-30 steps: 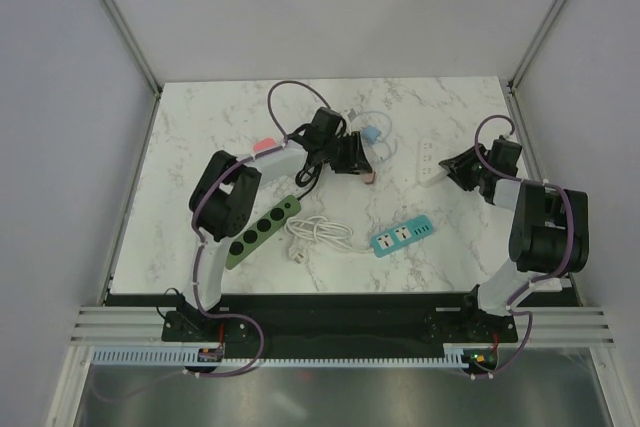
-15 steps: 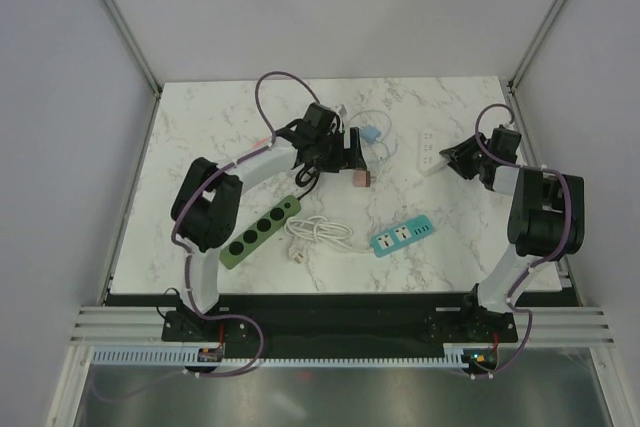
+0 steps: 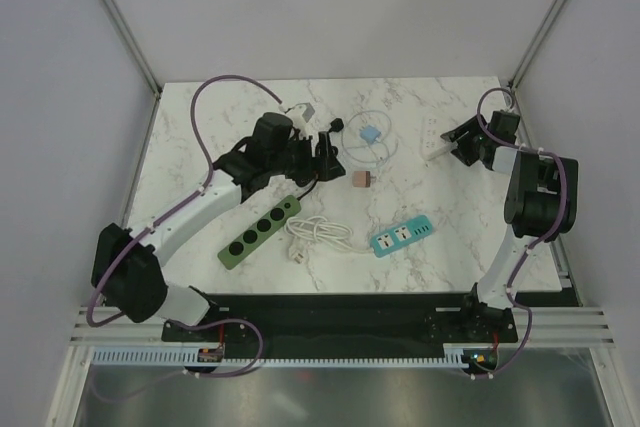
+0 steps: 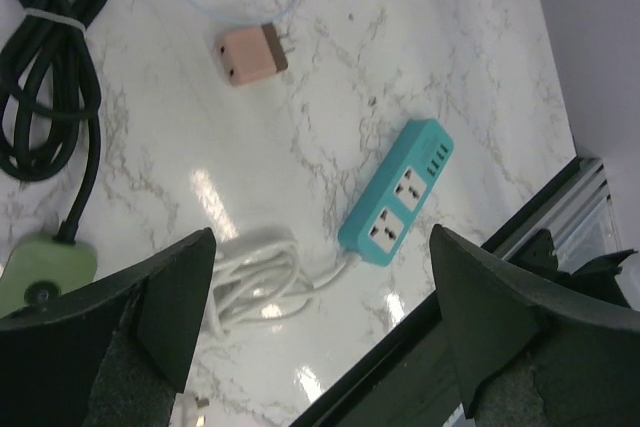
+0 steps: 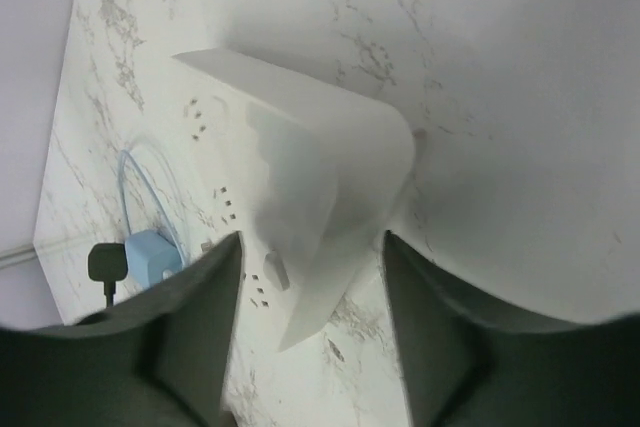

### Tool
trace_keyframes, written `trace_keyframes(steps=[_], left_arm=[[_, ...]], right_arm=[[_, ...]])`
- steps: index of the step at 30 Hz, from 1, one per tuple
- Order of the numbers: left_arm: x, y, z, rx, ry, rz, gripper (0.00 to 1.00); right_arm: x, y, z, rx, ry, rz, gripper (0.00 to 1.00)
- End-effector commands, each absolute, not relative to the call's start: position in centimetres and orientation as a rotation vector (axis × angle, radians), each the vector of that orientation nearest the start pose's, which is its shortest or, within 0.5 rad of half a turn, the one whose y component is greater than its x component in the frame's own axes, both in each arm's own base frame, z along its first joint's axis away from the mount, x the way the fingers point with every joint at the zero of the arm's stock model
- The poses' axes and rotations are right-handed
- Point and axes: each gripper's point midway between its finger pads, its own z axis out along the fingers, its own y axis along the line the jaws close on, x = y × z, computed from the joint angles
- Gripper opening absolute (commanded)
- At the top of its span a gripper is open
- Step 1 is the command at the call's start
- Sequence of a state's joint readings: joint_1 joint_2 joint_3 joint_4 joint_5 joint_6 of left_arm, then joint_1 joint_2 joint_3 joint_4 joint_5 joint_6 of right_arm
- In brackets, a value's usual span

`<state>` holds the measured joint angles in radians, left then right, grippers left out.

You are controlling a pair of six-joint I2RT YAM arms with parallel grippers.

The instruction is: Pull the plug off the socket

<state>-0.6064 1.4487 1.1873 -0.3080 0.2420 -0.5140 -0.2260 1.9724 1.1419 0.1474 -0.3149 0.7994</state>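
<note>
1. The surface is a white marble-patterned table top (image 3: 200,137), closed in by plain grey walls (image 3: 60,147) with aluminium corner posts.
2. Towards the near edge lie a green plastic power strip with four round sockets (image 3: 260,230), a coiled white cable (image 3: 320,232) and a teal rectangular power strip (image 3: 404,234), in that order from left to right. A looped light-blue cable (image 3: 370,135) lies near the far edge.
3. The pink cube-shaped plug (image 3: 361,179) lies near the middle of the surface. Its prongs are bare and it sits in no socket.
4. The white plastic power strip (image 3: 432,140) is near the right edge, towards the far right corner and well apart from the plug.
5. The left gripper (image 3: 325,152) is spread wide and empty, just left of the plug and not touching it.
6. The right gripper (image 3: 462,142) straddles one end of the white strip. Whether its fingers press on the strip cannot be told.
7. One second ago the left gripper was clamped on the plug. The plug now rests released on the surface, and the gripper has drawn back towards the left. The right gripper and the strip have shifted towards the far edge.
</note>
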Motion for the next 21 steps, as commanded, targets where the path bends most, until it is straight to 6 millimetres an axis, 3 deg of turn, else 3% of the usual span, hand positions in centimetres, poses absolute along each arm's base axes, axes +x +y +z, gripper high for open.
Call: trace_keyframes(steps=[1,3,4,6,7,9,12,13,15,16,17,19,20,21], left_arm=[[28.9,-27.1,20.5,0.283,2.237,-0.848,0.94],[27.6,-26.1,19.0,0.274,2.264,-0.843,0.96],[26.9,-25.9,19.5,0.271,2.25,-0.87,0.97],[25.6,-25.5,18.4,0.265,2.255,-0.899,0.97],[25.0,-25.3,19.1,0.252,2.231,-0.93,0.97],[24.3,-25.0,18.2,0.234,2.23,-0.945,0.97],[23.8,-24.7,18.0,0.203,2.207,-0.971,0.97],[23.7,-24.7,18.0,0.195,2.205,-0.977,0.97],[23.5,-24.8,17.7,0.184,2.201,-0.999,0.97],[23.3,-25.0,17.8,0.188,2.197,-1.02,0.96],[23.0,-24.9,17.1,0.183,2.207,-1.03,0.96],[22.7,-25.5,17.3,0.173,2.172,-1.095,0.96],[22.1,-25.4,16.2,0.17,2.182,-1.113,0.96],[21.8,-25.5,16.4,0.163,2.155,-1.152,0.96]], right_arm=[[48.9,-4.4,3.8,0.998,2.145,0.528,0.75],[48.1,-4.7,3.9,0.977,2.184,0.473,0.85],[47.1,-5.2,4.4,0.954,2.215,0.396,0.94],[45.5,-5.8,4.8,0.938,2.243,0.317,0.95],[44.8,-6.1,6.4,0.923,2.229,0.283,0.98],[43.6,-6.4,7.4,0.879,2.232,0.208,0.98],[42.5,-4.9,11.6,0.758,2.207,0.147,0.98],[42.0,-4.0,12.0,0.728,2.218,0.148,0.98],[41.4,-0.2,13.7,0.588,2.219,0.203,0.98],[41.0,3.1,14.1,0.492,2.237,0.247,0.98],[40.5,4.8,14.5,0.44,2.237,0.27,0.98],[38.9,7.9,15.2,0.361,2.221,0.332,0.98],[37.7,10.9,15.3,0.279,2.223,0.383,0.98],[36.5,12.2,15.2,0.251,2.204,0.424,0.98]])
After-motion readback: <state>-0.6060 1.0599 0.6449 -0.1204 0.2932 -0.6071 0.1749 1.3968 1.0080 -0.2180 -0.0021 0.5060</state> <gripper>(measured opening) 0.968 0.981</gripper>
